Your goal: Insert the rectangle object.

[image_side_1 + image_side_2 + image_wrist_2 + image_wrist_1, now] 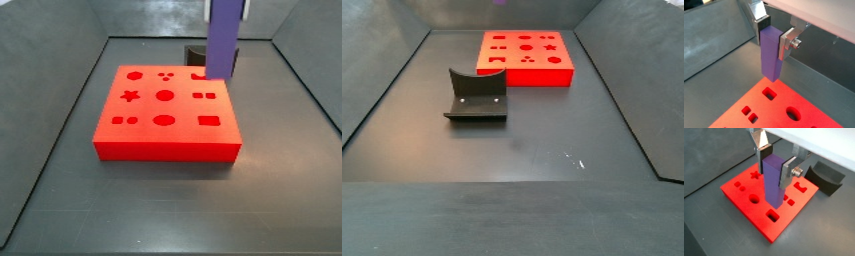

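My gripper [776, 165] is shut on the top part of the purple rectangle object [774, 185], which hangs upright between the silver fingers; both wrist views show this grip [775, 36]. The bar [769, 57] hangs above the flat red block [757, 215] with shaped holes and does not touch it. In a side view the bar [223, 40] hangs over the far right part of the block [167, 140], and only the tips of the gripper's fingers are in frame. A rectangular hole [209, 121] lies on the block's near right; it also shows in a wrist view [772, 217].
A small dark grey curved holder [476, 95] stands on the dark floor apart from the red block [529, 72]; it also shows in a wrist view [827, 175]. Grey walls [80, 20] enclose the floor on all sides.
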